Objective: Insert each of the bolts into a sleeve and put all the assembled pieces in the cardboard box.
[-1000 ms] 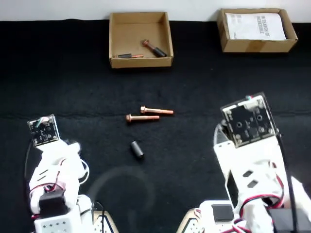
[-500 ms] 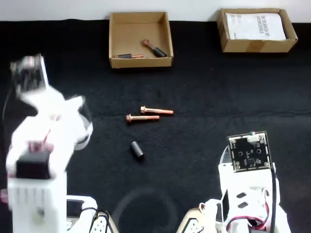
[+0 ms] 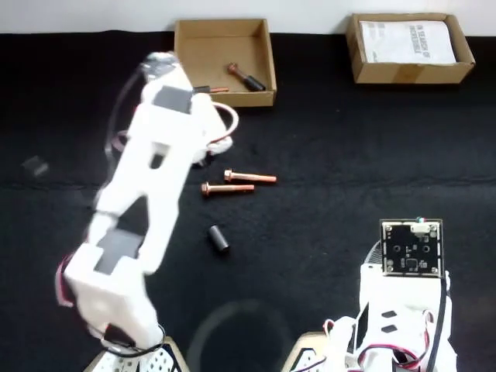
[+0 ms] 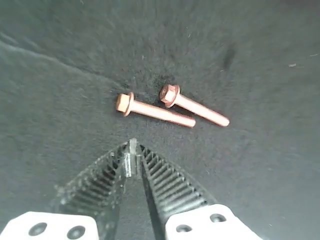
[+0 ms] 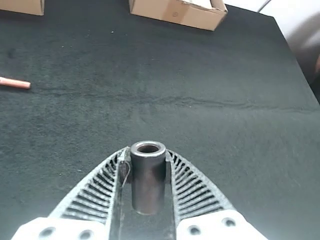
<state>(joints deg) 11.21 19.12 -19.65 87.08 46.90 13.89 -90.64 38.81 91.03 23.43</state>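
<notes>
Two copper bolts (image 3: 249,177) (image 3: 227,187) lie side by side mid-table, seen close up as bolt (image 4: 156,111) and bolt (image 4: 195,106). My left arm (image 3: 155,170) stretches out over them; the left gripper (image 4: 131,150) is shut on nothing, with its tips just short of the bolt heads. A loose black sleeve (image 3: 218,239) lies nearer to me than the bolts. At the near right, my right gripper (image 5: 148,155) is shut on another dark sleeve (image 5: 148,175), held upright with its bore showing. The cardboard box (image 3: 186,58) at the back holds two assembled pieces (image 3: 245,77) (image 3: 208,90).
A second cardboard box (image 3: 408,71) with a printed sheet inside stands at the back right. A bolt tip (image 5: 15,83) shows at the edge of the right wrist view. Black cloth covers the table, with a fold line running across the middle.
My left arm has swung from the near left corner up and across to the bolts. The right arm has drawn back toward the near edge, still holding its sleeve.
</notes>
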